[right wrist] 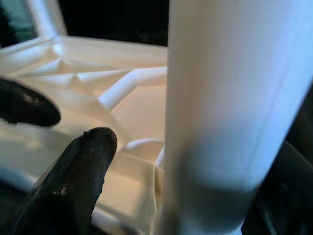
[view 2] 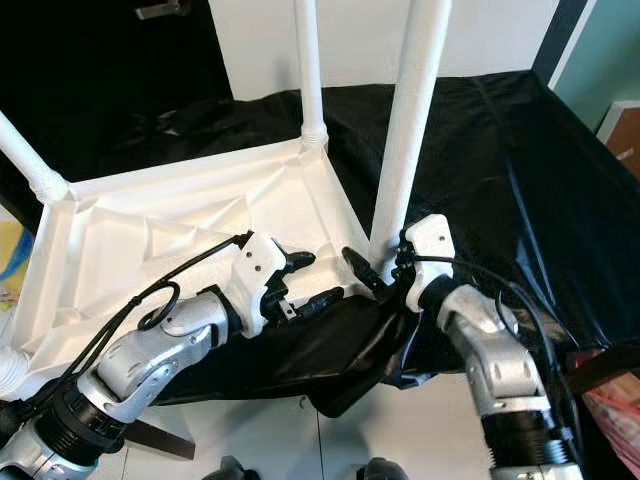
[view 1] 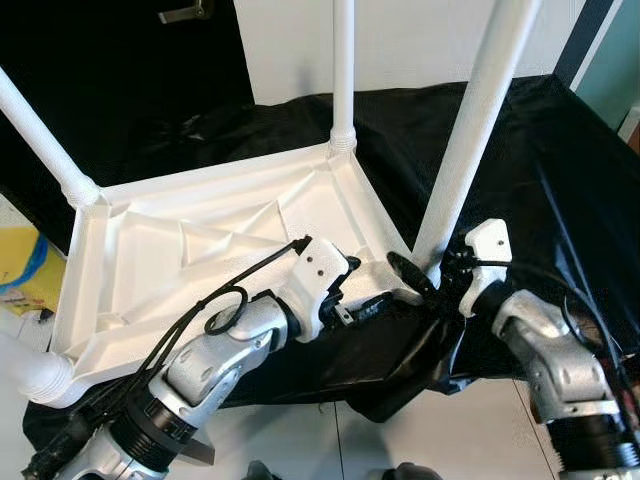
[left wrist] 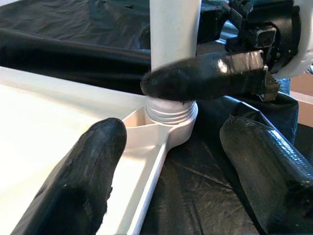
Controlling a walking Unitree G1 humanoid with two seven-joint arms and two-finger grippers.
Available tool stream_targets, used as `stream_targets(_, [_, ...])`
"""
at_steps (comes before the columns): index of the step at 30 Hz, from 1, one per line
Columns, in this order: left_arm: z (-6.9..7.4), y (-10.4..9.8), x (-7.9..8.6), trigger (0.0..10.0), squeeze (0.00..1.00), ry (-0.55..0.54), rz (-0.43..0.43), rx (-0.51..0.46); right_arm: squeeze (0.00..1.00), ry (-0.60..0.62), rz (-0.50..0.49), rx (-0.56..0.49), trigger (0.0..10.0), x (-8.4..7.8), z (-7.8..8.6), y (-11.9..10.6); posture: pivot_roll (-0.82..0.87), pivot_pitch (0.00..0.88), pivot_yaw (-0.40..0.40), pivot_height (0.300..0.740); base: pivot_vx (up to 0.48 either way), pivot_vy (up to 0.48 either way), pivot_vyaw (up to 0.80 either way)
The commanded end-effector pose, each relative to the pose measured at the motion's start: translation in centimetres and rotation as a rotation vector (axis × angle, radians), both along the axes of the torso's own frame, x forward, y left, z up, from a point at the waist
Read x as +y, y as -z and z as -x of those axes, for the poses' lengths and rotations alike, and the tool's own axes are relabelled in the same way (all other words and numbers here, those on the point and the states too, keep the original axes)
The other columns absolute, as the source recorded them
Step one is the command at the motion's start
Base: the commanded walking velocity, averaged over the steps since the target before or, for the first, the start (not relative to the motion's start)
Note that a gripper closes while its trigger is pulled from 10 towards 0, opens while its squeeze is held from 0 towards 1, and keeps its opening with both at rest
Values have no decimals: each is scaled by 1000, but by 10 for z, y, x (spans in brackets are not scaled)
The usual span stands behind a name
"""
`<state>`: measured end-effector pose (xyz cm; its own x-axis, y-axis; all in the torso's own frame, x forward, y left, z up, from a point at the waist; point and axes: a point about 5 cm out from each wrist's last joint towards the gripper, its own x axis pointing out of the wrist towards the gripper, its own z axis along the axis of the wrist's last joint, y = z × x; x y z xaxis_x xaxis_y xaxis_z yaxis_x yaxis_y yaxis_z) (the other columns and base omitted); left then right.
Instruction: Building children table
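Right tool point(view 2: 375, 268) open round base of near leg point(view 2: 405, 130) — leg's long axis upright, rising from corner socket point(left wrist: 168, 115). Left tool point(view 2: 320, 280) spread apart just beside socket, on tabletop point(view 1: 200, 250) rim. Tabletop upside down on black sheet point(view 1: 520, 150). You likely twist leg next.
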<state>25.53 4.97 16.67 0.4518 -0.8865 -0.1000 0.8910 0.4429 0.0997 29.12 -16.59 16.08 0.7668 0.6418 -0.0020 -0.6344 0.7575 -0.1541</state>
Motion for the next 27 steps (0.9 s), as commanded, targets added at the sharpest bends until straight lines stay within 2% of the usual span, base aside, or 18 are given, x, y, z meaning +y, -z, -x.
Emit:
stream_targets(1, [12,-2,-5,10000,0,217,-13,12,0,-48,0,21,10000,5,1,5,-131,72,58,740,0,0,0])
stream_targets(6, [12,-3,-6,10000,0,213,-8,10,0,-83,56,33,10000,2,-8,7,-121,69,50,740,0,0,0])
stream_targets(7, [11,-4,-6,10000,0,207,-6,8,0,-95,82,41,2353,-1,-12,8,-114,67,43,740,0,0,0])
stream_targets(10, [11,-4,-6,10000,0,207,-6,8,0,-95,82,41,2353,-1,-12,8,-114,67,43,740,0,0,0])
stream_targets(11, [11,-4,-5,10000,0,198,-5,7,0,-99,98,52,0,-4,-14,11,-108,68,38,740,0,0,0])
stream_targets(19, [12,-3,-3,10000,0,180,-3,10,0,-103,113,92,0,-10,-15,20,-99,69,29,740,0,0,0])
stream_targets(20, [12,-2,-2,10000,0,178,-4,11,0,-101,102,101,10000,-9,-14,22,-99,70,27,740,0,0,0])
stream_targets(22, [12,-1,-2,10000,0,175,-5,13,0,-85,63,111,10000,-6,-12,23,-101,72,27,740,0,0,0])
stream_targets(27, [12,-1,-2,10000,0,174,-5,14,0,-75,50,112,10000,-4,-11,23,-102,72,27,740,0,0,0])
